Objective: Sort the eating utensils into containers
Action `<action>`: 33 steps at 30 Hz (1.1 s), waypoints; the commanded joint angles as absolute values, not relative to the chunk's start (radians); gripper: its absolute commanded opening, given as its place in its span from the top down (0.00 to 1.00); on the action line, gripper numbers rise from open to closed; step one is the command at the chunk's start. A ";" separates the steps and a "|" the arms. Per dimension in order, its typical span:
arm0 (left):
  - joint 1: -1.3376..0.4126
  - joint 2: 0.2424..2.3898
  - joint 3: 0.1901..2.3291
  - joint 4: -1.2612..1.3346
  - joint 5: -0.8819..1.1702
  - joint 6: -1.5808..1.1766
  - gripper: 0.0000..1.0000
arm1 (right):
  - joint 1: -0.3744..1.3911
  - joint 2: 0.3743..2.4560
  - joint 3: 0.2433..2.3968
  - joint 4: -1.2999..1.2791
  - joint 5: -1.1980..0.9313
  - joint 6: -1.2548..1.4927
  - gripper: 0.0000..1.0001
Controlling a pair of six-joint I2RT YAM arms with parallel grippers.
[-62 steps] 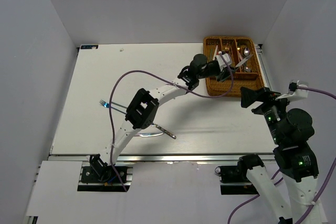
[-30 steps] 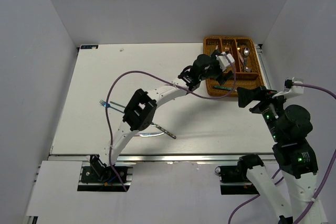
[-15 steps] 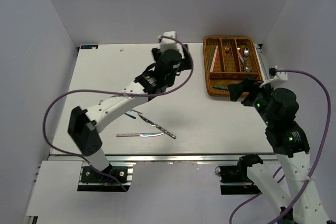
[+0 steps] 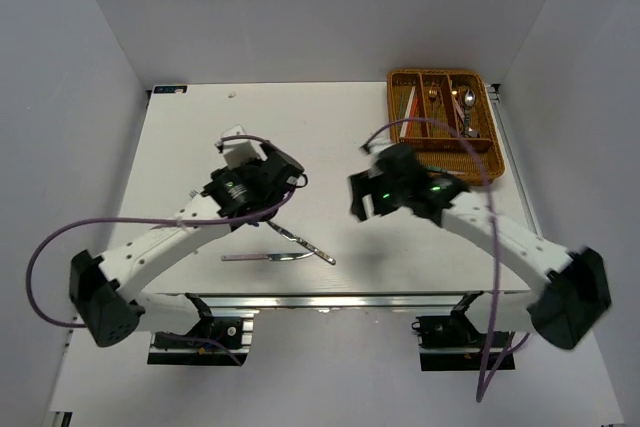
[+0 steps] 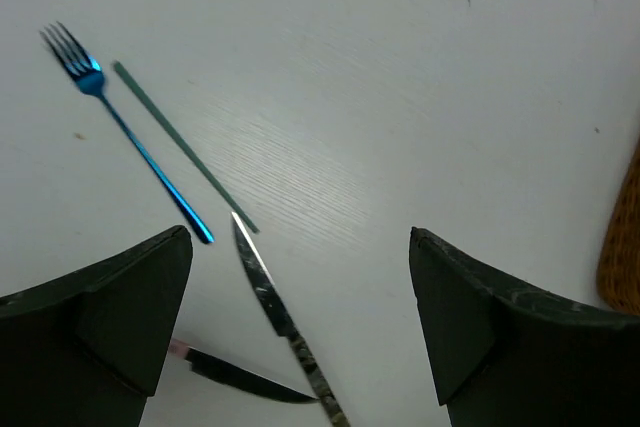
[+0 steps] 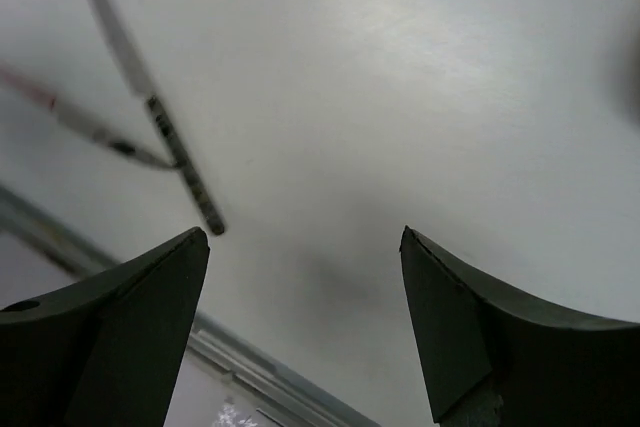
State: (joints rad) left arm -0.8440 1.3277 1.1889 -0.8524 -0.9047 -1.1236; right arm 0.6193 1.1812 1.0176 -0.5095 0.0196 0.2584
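Left wrist: knife beneath gripper

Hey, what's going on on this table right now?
Two robot arms are sorting cutlery into a wicker tray at the table's far right corner. At this moment neither holds anything. The left gripper hovers open over a blue fork, a green chopstick and a knife. The right gripper hangs open over the table nearby. Some spoons already lie in the tray.
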 commanded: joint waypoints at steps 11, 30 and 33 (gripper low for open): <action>-0.235 0.902 0.937 -0.882 -0.847 -0.799 0.02 | 1.057 1.643 1.172 -0.275 0.134 0.130 0.36; -0.186 0.907 0.807 -0.707 -0.743 -0.655 0.02 | 1.094 1.900 1.229 -0.227 0.202 0.130 0.55; -0.186 0.902 0.802 -0.698 -0.732 -0.646 0.02 | 1.092 1.925 1.227 -0.226 0.204 0.129 0.57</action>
